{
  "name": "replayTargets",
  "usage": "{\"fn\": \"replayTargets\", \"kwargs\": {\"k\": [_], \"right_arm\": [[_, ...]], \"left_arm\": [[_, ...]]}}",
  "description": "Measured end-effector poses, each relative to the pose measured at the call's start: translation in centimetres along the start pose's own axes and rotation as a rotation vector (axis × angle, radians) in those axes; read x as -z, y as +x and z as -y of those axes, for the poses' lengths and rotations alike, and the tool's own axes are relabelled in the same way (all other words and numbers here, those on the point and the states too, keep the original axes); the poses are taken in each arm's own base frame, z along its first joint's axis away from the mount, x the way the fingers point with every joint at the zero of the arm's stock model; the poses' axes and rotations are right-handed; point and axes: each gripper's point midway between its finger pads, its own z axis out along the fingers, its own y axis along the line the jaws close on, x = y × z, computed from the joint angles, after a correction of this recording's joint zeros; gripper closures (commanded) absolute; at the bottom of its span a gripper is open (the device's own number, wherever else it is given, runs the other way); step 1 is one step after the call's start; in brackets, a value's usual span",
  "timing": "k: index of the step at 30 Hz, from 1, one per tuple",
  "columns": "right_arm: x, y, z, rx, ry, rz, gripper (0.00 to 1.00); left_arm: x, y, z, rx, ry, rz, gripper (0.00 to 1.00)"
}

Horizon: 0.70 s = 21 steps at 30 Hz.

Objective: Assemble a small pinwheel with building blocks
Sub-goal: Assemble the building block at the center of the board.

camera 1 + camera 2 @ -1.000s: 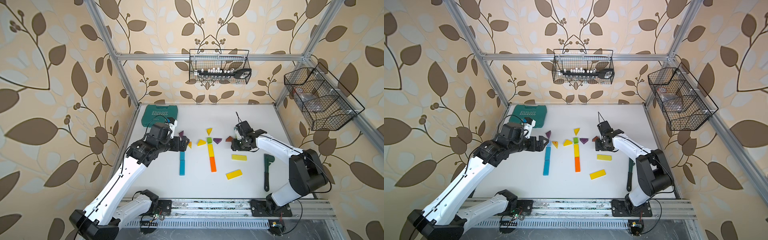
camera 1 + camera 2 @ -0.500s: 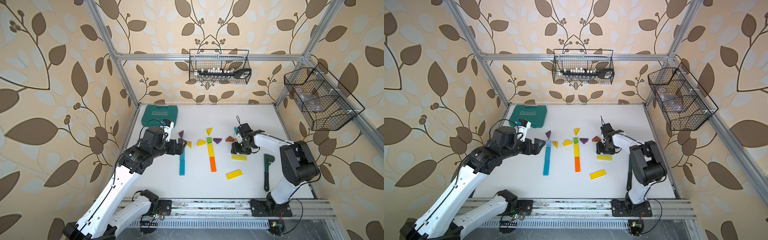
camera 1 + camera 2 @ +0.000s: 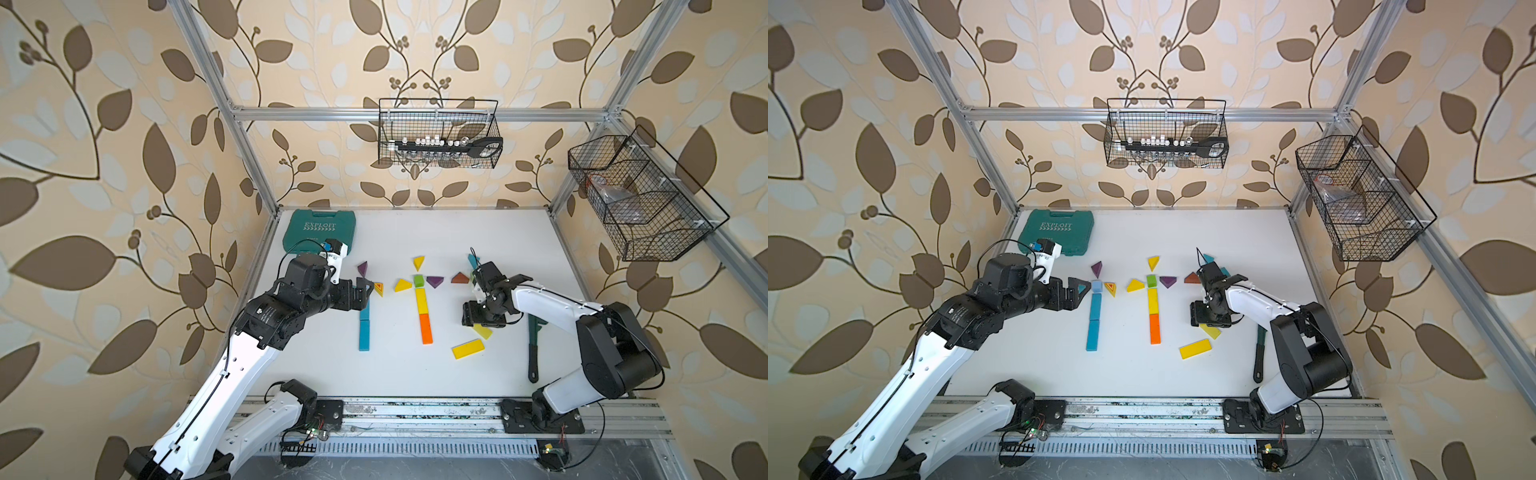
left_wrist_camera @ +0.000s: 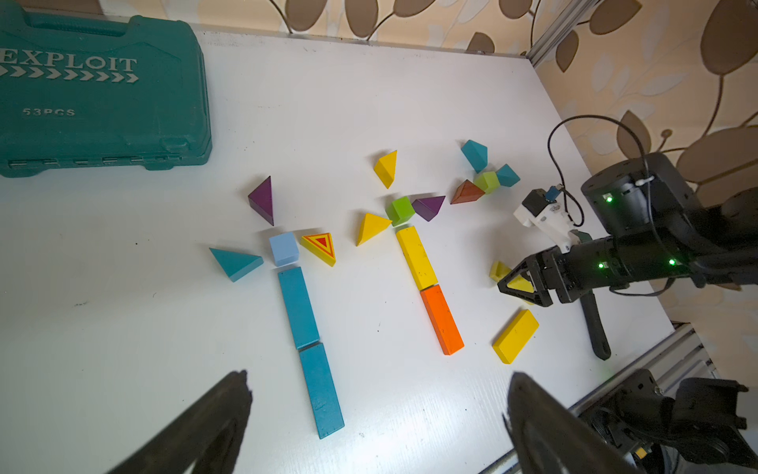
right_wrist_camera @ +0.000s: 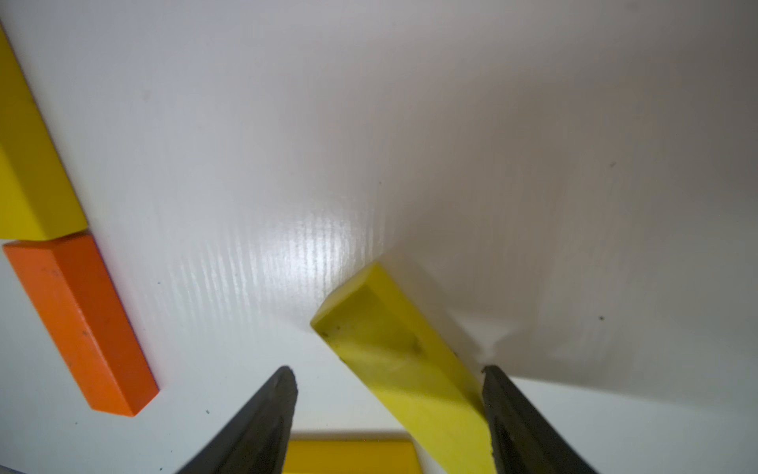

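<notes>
Two flat figures of building blocks lie on the white table. One has a green cube (image 3: 418, 280), a yellow bar (image 3: 420, 300), an orange bar (image 3: 426, 328) and wedges around the cube. The other has a pale blue cube (image 4: 284, 248) above teal bars (image 3: 364, 328). My left gripper (image 4: 377, 375) hangs wide open and empty beside the pale blue cube. My right gripper (image 5: 387, 369) points down over a loose yellow bar (image 5: 393, 353). Its jaws are open: the bar touches one finger and a gap shows at the other. A second loose yellow bar (image 3: 468, 348) lies nearer the front.
A teal tool case (image 3: 320, 230) sits at the back left. A dark wrench (image 3: 532, 345) lies right of the loose yellow bars. A brown wedge (image 3: 460, 278), a small green cube (image 4: 487, 181) and teal wedges (image 4: 474, 154) lie behind the right gripper. Wire baskets (image 3: 438, 135) hang on the walls.
The right gripper has come forward from the brown wedge onto the loose yellow bar, its jaws widening; the bar now lies askew. The left arm drew back a little, still open.
</notes>
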Motion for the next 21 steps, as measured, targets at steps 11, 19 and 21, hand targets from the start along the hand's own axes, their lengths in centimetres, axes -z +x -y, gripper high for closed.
{"fn": "replayTargets", "kwargs": {"k": [11,19,21], "right_arm": [[-0.6,-0.1,2.9,-0.079,0.184,0.01,0.85],[-0.6,-3.7,4.7,-0.168,0.161,0.028,0.94],[-0.7,-4.8,4.6,-0.17,0.146,0.031,0.95]], "left_arm": [[0.9,0.1,0.1,-0.005,0.01,0.025,0.01],[1.5,0.4,-0.1,-0.019,0.005,0.031,0.01],[1.5,0.5,-0.1,-0.021,0.004,0.03,0.01]]}}
